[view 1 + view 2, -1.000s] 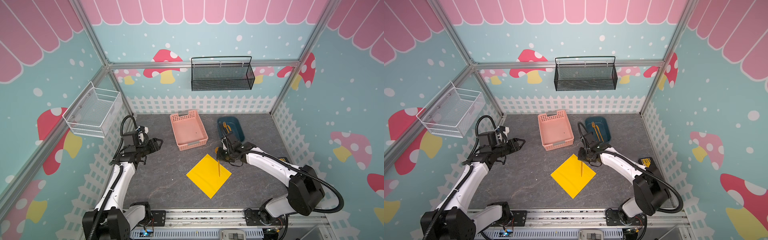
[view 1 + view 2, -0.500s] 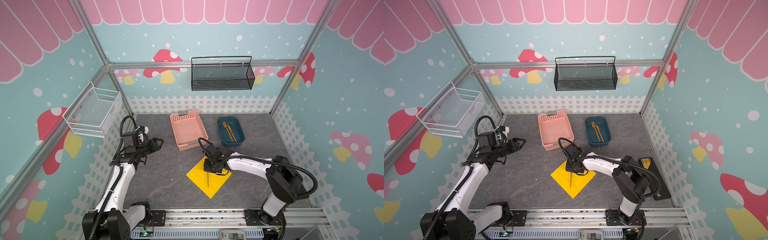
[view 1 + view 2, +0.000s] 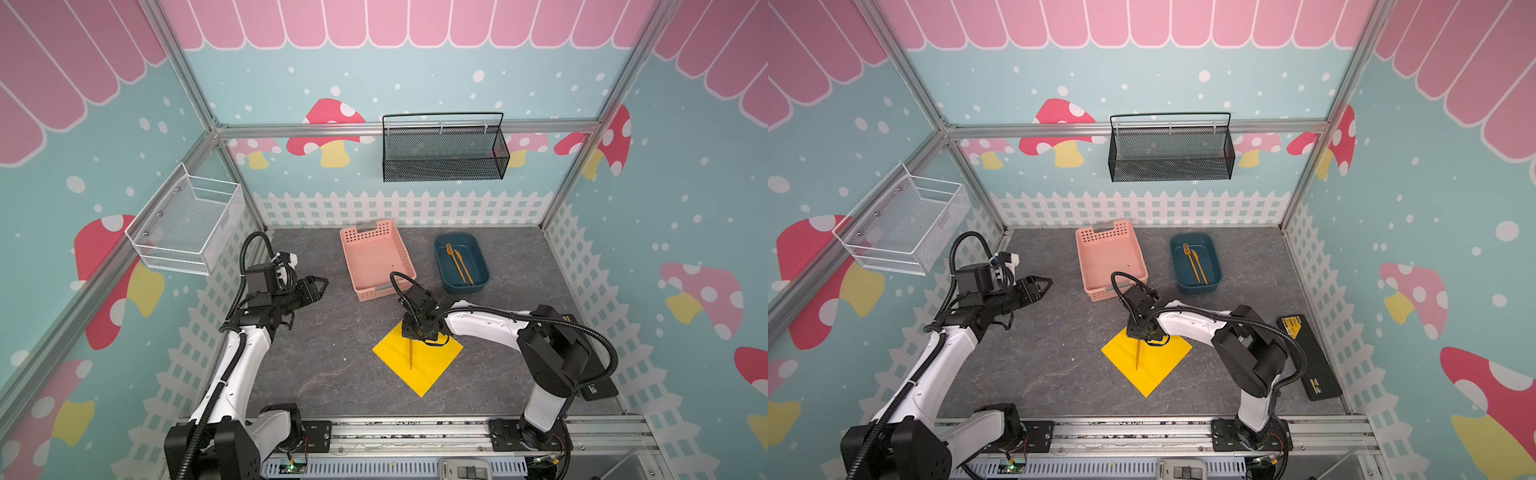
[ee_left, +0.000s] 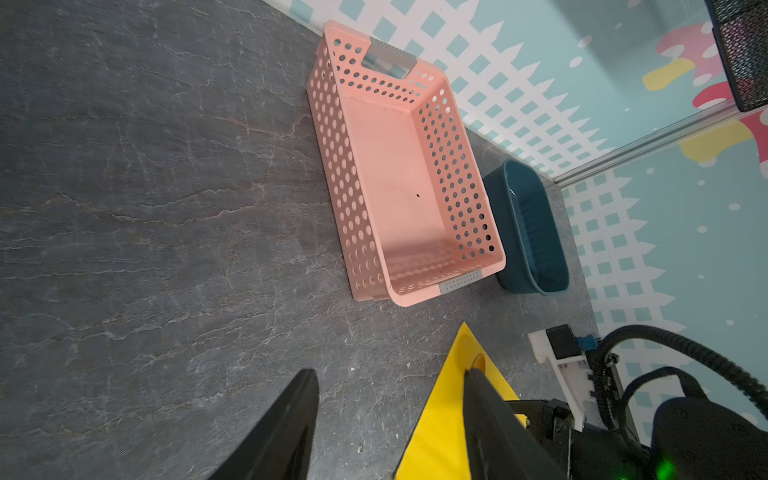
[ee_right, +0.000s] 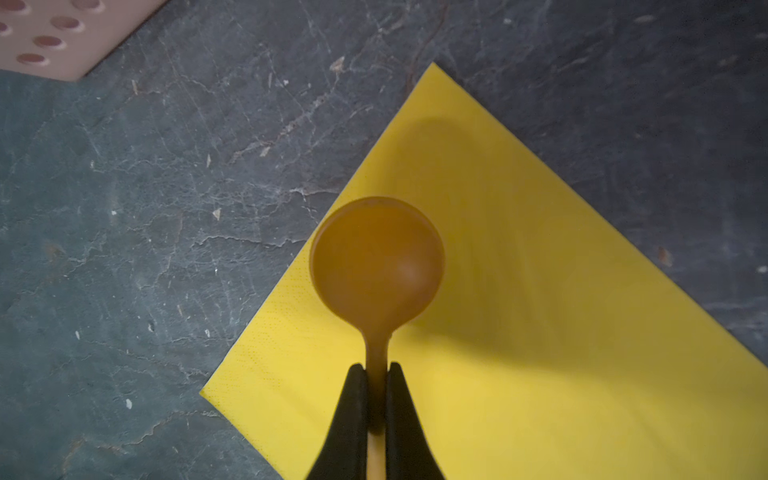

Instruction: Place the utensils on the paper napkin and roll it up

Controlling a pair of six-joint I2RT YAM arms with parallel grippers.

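Grey slate-look tabletop (image 3: 332, 374) inside a pastel mushroom-print enclosure with a white picket border.

Napkin (image 3: 432, 365) lies flat near the table's front centre, turned like a diamond, one corner pointing at the pink basket (image 3: 365, 237). It is near the basket but apart from it.

Right gripper (image 5: 376, 374) is clamped on the spoon (image 5: 376, 266), with both fingers pinching the neck just below the bowl. The bowl sits over the napkin's edge near the basket-side corner and casts a shadow on the paper. In both top views the handle (image 3: 411, 353) runs from the gripper toward the front, over the middle of the napkin. Cannot tell whether the spoon touches the paper.

Fork (image 3: 453, 257) and knife (image 3: 463, 266) lie side by side in the blue tub (image 3: 465, 287), which stands just right of the basket.

Left gripper (image 3: 320, 284) hovers over bare table at the left, well apart from the napkin. Its fingers (image 4: 291, 415) are spread, with nothing between them.
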